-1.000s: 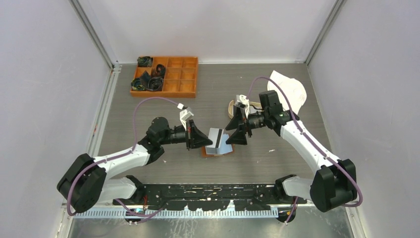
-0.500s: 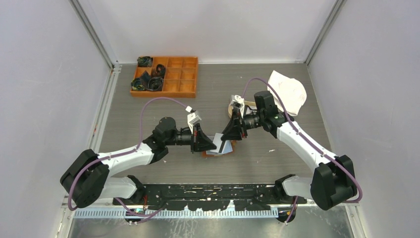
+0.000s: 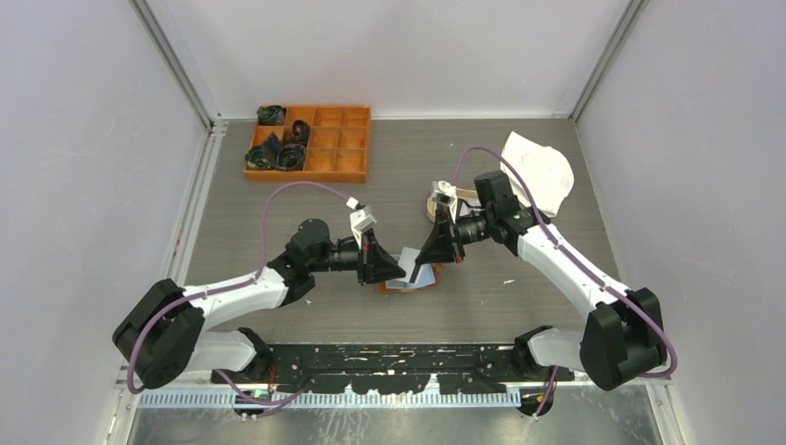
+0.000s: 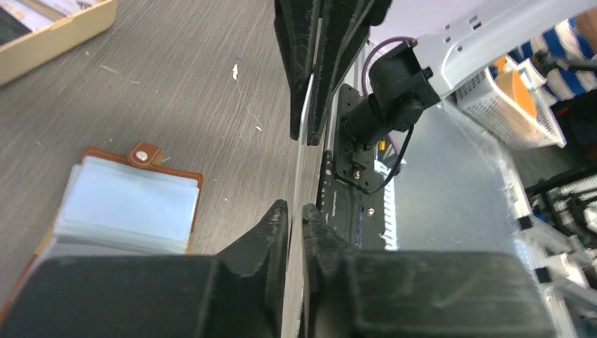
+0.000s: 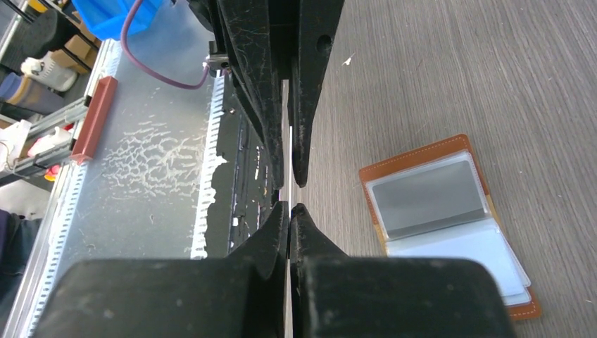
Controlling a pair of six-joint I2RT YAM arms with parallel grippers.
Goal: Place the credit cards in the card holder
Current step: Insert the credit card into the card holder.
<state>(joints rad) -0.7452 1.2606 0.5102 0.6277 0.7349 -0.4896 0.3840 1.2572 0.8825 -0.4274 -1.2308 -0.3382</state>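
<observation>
The grey wood-grain table [image 3: 519,306] sits inside a white-walled enclosure, with both arm bases bolted at its near edge. Mid-table, the two arms meet tip to tip. The left gripper [image 4: 294,208] is letting go of one side of a credit card [image 5: 284,193]. The right gripper [image 5: 288,208], whose jaws stood wide a second ago, has moved in and clamped onto the opposite side. Only the right gripper now pinches the card, so this looks like a hand-over or regrasp. The card is not yet in a sleeve, and the left gripper probably has to move clear before it can be slid in.

The card is held at a slant above the surface, one face turned partly up. Its long axis runs across the line between the grippers, from front to back.

The card holder [image 5: 429,201] lies open and flat on the surface right below the pinch, clear sleeves up. One sleeve seems to hold a grey card already. Toward the far edge sit a white cloth [image 3: 542,167] and an orange compartment box [image 3: 310,144].
</observation>
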